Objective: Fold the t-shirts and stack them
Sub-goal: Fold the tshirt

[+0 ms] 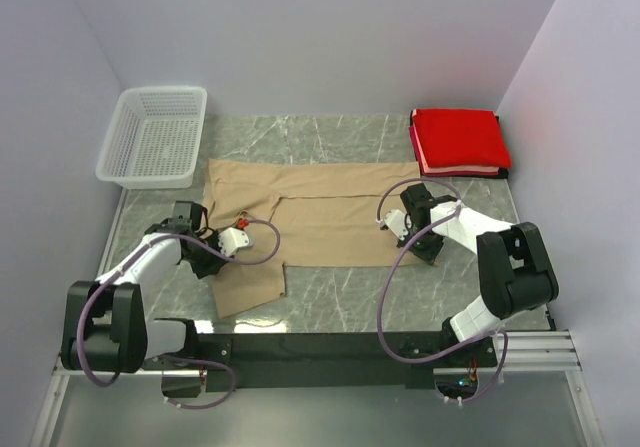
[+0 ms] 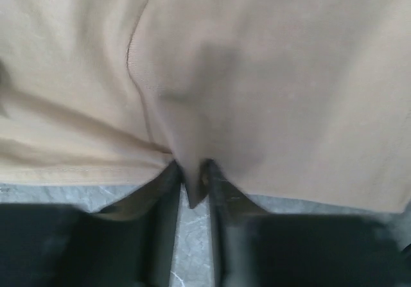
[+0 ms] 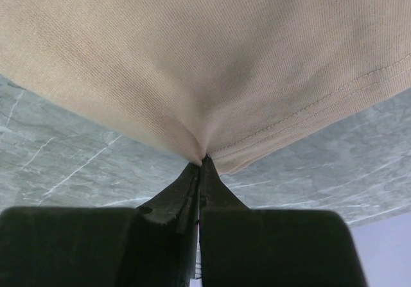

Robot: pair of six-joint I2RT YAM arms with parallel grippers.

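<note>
1. Left gripper (image 2: 191, 174): I see its jaws narrow, with a pleat of the tan t-shirt (image 1: 320, 212) pinched between them at the shirt's left side.
2. Right gripper (image 3: 200, 164): its jaws are pressed together on the tan t-shirt's stitched hem, at the right edge.
3. The tan t-shirt lies spread on the marble table (image 1: 340, 302), between my two arms.
4. Far right corner: red t-shirt (image 1: 458, 139), folded flat.
5. Far left: white mesh basket (image 1: 155, 137), just beyond the tan t-shirt's corner.

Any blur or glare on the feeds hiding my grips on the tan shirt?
Top external: even light, sharp, no glare on the tan shirt. Left wrist: soft, blurred, left gripper dark. Right wrist: cloth weave crisp, right gripper in shadow.
</note>
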